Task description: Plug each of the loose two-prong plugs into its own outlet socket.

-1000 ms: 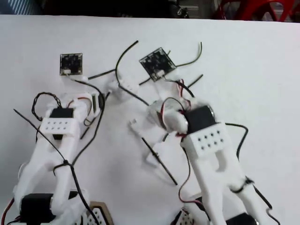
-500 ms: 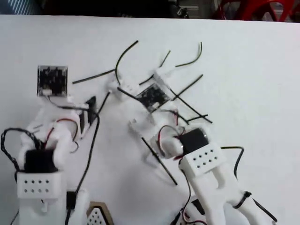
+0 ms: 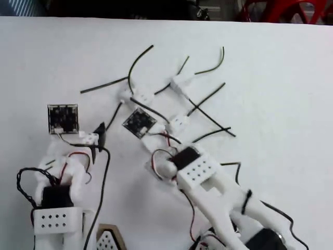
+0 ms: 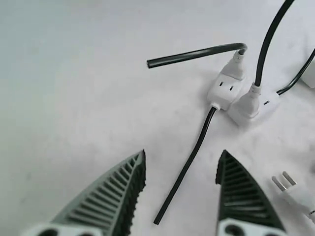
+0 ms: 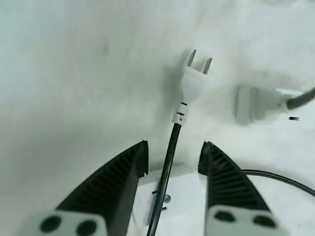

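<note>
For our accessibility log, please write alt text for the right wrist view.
A white two-prong plug lies loose on the white table, its black cord running back through the open right gripper. A white outlet socket lies beside the plug, apart from it.

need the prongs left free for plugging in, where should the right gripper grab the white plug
Grip the plug by its white body, just behind the prongs, not the thin cord. It lies flat, prongs pointing away from the right gripper, cord running back between the open fingers, so come from the cord end and close across the body's sides.
</note>
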Robot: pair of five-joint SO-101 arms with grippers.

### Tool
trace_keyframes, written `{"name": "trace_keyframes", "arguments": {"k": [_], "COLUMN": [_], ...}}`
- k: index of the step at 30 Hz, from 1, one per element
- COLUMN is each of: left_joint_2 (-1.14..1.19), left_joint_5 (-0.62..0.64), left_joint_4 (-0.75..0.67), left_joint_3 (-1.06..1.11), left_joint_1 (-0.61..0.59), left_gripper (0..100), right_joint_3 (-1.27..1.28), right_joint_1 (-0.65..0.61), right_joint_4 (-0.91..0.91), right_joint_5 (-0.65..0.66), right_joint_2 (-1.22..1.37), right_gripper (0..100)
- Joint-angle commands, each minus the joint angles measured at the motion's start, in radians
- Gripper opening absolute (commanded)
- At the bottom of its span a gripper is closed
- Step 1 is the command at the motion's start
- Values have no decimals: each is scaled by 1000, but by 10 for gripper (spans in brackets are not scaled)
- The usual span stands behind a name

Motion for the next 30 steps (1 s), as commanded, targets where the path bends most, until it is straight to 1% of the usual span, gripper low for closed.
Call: {"name": "trace_keyframes", "arguments": {"k": [1,7,12,14,16,18,20,22,27,30], "left_joint_2": [-27,-27,-27,-27,-27,-27,-27,-27,-27,-27], "left_joint_5": [-9,-9,-9,-11,-11,-11,-11,-11,-12,-12], "left_joint_4": [-25,-25,-25,-25,-25,-25,-25,-25,-25,-25], "left_joint_3": [14,20,31,32,32,32,34,34,34,34], "left_joint_1": [-12,-8,-7,-7,-7,-8,-12,-12,-12,-12], "left_gripper": [238,238,238,238,238,238,238,238,238,238], "right_joint_3": [-103,-212,-284,-298,-308,-310,-304,-301,-299,-299], "right_joint_1": [-13,-12,-5,-5,-5,-5,-5,-5,-1,50], "right_joint_4": [-24,-24,-18,-18,-22,-12,12,48,203,291], "right_joint_5": [-5,-6,-104,-107,-103,-109,-109,-109,-109,-110], "right_joint_2": [113,303,435,455,455,433,387,323,99,-56], "right_gripper": [166,166,157,100,9,34,12,18,17,17]}}
